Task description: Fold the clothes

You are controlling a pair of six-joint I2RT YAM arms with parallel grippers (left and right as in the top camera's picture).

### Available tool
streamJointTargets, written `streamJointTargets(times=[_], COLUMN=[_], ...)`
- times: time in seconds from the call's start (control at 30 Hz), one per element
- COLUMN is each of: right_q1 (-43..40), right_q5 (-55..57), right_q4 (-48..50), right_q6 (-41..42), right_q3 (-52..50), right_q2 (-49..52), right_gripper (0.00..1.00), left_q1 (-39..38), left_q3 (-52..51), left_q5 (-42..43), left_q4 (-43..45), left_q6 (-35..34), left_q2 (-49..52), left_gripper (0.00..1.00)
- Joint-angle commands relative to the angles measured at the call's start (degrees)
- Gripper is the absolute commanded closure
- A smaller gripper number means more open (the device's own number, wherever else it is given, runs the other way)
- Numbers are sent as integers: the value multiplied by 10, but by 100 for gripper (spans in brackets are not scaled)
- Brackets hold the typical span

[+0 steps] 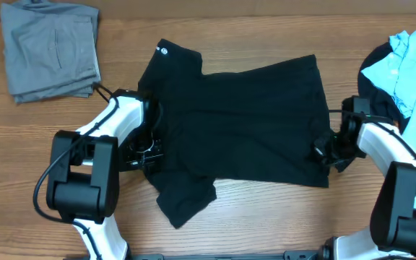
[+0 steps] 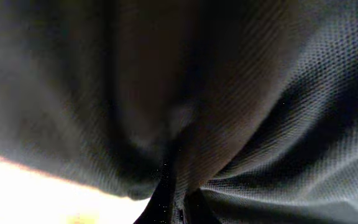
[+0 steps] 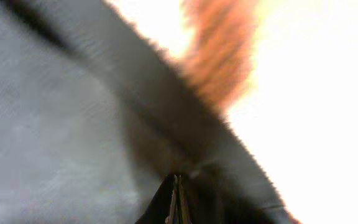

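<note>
Black shirt (image 1: 244, 123) lies spread on the desk (image 1: 266, 217). Left fingers (image 1: 145, 152) and right fingers (image 3: 171, 202) each clamp an opposite side edge. Fold seems just starting; next, both edges must be let go.

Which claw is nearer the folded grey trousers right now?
Left. The left claw grips the black shirt at the edge nearest the grey trousers; the right claw holds the shirt's opposite edge.
</note>
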Motion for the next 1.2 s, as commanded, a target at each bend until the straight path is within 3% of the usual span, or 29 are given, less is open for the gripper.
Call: streamJointTargets(times=[0.0,0.33,0.47,0.57,0.6,0.63,0.7,0.73,0.93,1.07,1.17], right_q1=[-32,-57,-50,-33,-28,-20,-5,2,40,42,42], right_q5=[-1,-1,-17,-21,-21,-21,-21,-22,-24,-34,-33], right_q4=[-10,-67,-78,-98,-101,-100,-95,-93,-86,-87,-90], right_q6=[7,7,-42,-54,-54,-54,-54,-54,-34,-37,-40], right_q3=[5,44,44,44,42,37,24,16,-23,-26,-26], right_q2=[-1,-90,-156,-170,-169,-168,-168,-168,-168,-168,-168], right_gripper=[96,96,96,93,88,76,53,48,41,17,10], left_q1=[11,9,9,7,5,2,-4,-7,-48,-98,-140], left_q3=[-6,-6,-6,-6,-6,-7,-10,-12,-51,-78,-88], left_q5=[-19,-16,9,37,38,38,42,45,59,62,81], left_q4=[-13,-24,-33,-41,-46,-49,-50,-50,-49,-49,-50], left_q6=[-14,-14,-6,12,12,12,12,12,12,-10,-19], left_q2=[-65,-226,-287,-299,-298,-296,-292,-290,-287,-287,-287], left_gripper=[96,88,57,25,15,9,6,6,11,13,14])
